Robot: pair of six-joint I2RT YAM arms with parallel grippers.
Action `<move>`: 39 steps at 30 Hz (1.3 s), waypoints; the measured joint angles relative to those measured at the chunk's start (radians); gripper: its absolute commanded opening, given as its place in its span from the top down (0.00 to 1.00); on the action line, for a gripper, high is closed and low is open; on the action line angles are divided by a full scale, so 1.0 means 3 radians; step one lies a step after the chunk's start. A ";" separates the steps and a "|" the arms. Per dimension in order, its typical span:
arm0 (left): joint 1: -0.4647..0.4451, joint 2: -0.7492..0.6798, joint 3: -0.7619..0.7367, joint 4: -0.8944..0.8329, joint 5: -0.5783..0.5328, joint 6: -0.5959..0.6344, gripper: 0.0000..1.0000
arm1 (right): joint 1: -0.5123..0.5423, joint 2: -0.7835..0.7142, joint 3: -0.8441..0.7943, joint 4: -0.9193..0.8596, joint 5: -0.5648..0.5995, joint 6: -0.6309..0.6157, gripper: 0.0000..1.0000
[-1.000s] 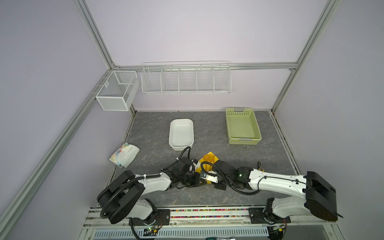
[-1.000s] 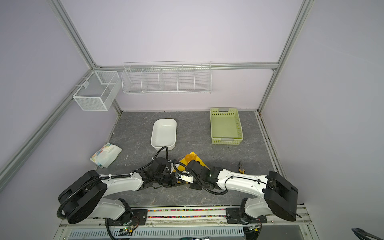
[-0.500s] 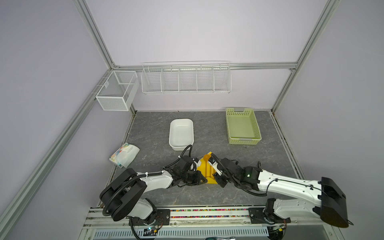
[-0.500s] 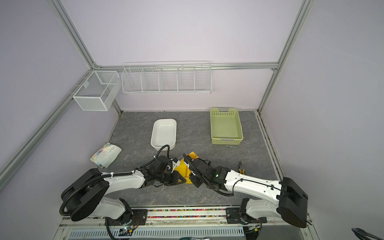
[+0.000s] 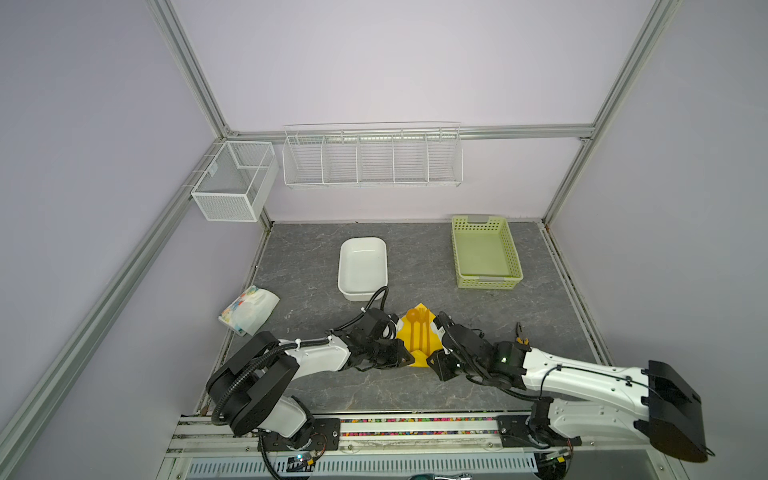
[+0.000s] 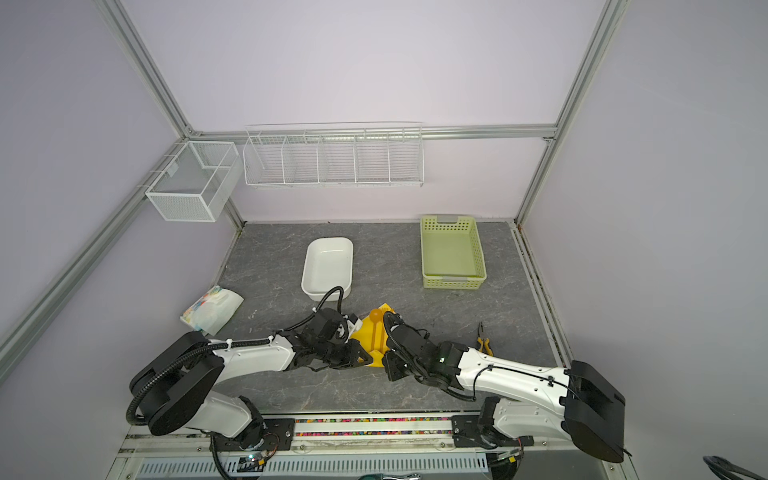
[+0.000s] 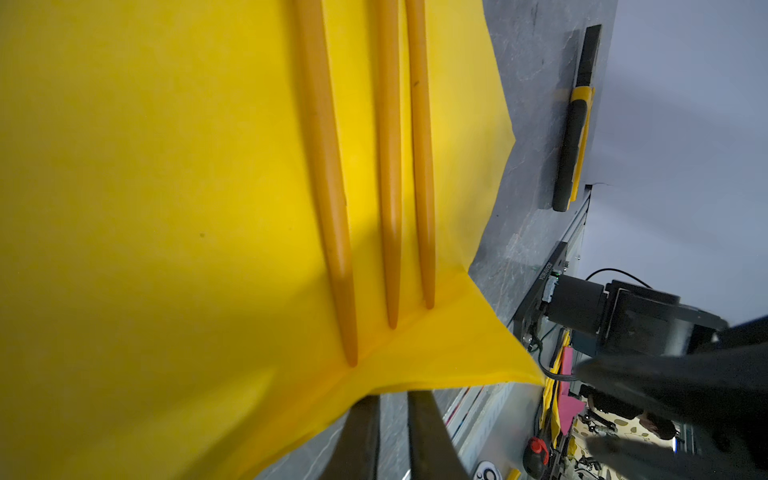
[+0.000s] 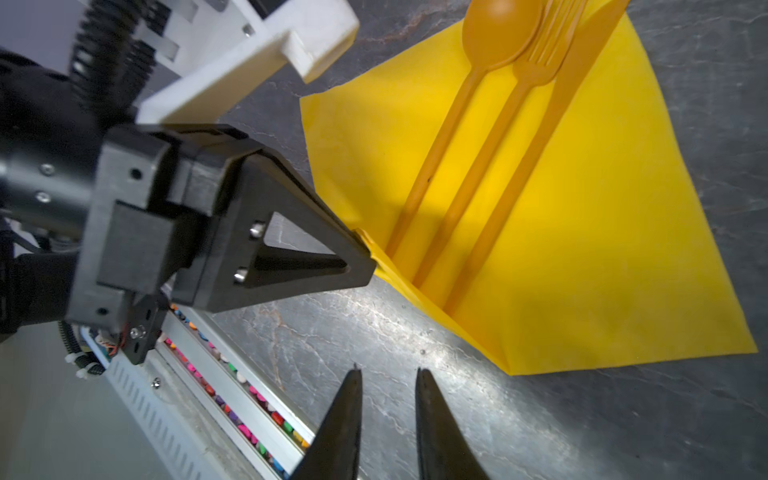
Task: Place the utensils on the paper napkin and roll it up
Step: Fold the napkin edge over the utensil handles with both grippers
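Over the last second we have moved the right gripper [image 8: 387, 374] a little to the right, still in the middle of the scene. A second ago it sat close against the left gripper [image 8: 362, 249], over the near part of the bright yellow square paper napkin [image 8: 582, 270]. Now it hangs low over the bare grey marbled worktop [image 5: 419, 257], just off the napkin's near right corner. Its jaws stand a little apart with nothing between them.

Our left gripper has moved a little to the right. Its fingers stand a little apart, tucked under the raised fold along the napkin's near edge.

With the right arm out of the way, we can see the three thin orange plastic utensils [image 8: 476, 178] plainly: a round-bowled spoon, a fork and a knife. They lie side by side down the middle of the napkin, their heads toward its far corner. Their handle tips are tucked into the crease where the near edge lifts.

We take the placing half of the task as done, since every piece rests on the paper and none lies loose on the worktop. The roll has barely begun: only that one small near fold stands up, and the rest of the sheet lies flat.

The right gripper looks to us to be repositioning rather than finished. Its likely target is the near right corner, so both grippers can turn the edge over the handles together. The paper is thin, so a one-sided pull could skew it or scatter the utensils.
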 measured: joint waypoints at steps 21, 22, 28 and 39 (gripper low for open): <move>0.0052 0.0074 0.0111 -0.0145 -0.0034 0.0032 0.86 | -0.0022 0.0970 0.0383 0.0095 -0.0231 0.0017 0.82; 0.0052 0.0074 0.0114 -0.0149 -0.0036 0.0032 0.87 | -0.0025 0.0985 0.0402 0.0089 -0.0225 0.0015 0.82; 0.0062 0.0074 0.0159 -0.0212 -0.0071 0.0055 0.87 | -0.0074 0.0997 0.0456 0.0045 -0.0148 0.0017 0.82; 0.0075 0.0060 0.0178 -0.0427 -0.0197 0.0159 0.87 | -0.0212 0.1040 0.0456 -0.0037 -0.0058 0.0022 0.84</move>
